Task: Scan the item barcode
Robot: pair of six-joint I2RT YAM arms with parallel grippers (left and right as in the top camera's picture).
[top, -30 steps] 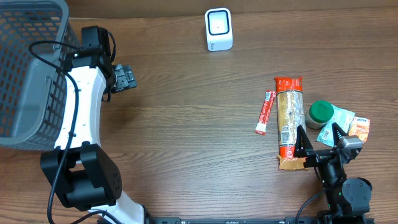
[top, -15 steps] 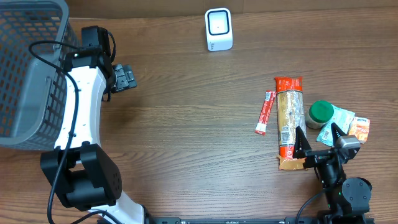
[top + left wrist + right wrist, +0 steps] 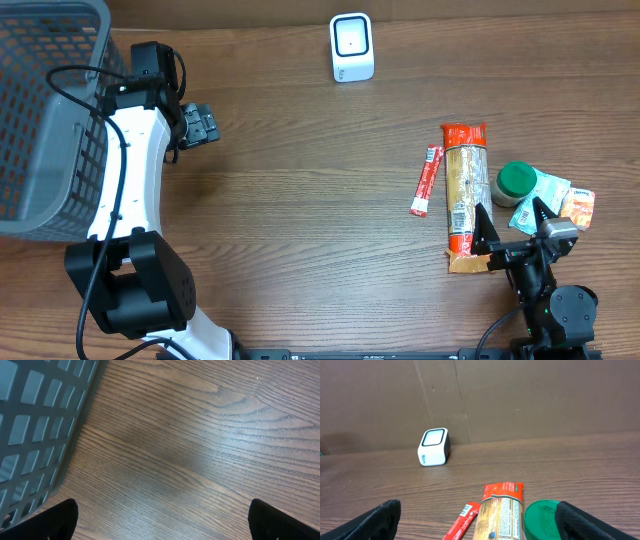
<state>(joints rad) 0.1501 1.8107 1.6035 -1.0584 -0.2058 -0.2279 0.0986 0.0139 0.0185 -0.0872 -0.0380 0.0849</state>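
The left claw (image 3: 198,125) stands wide open and empty over the table (image 3: 300,220), beside the basket (image 3: 40,150). The right claw (image 3: 512,230) is wide open, holding nothing, at the near end of the long packet (image 3: 465,190). The scanner (image 3: 352,47) stands well apart at the far edge.

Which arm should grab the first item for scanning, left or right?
Right arm: its open jaws sit right beside the long packet and the green-lidded jar. The left arm is across the table by the basket, open jaws over bare wood, far from every item.
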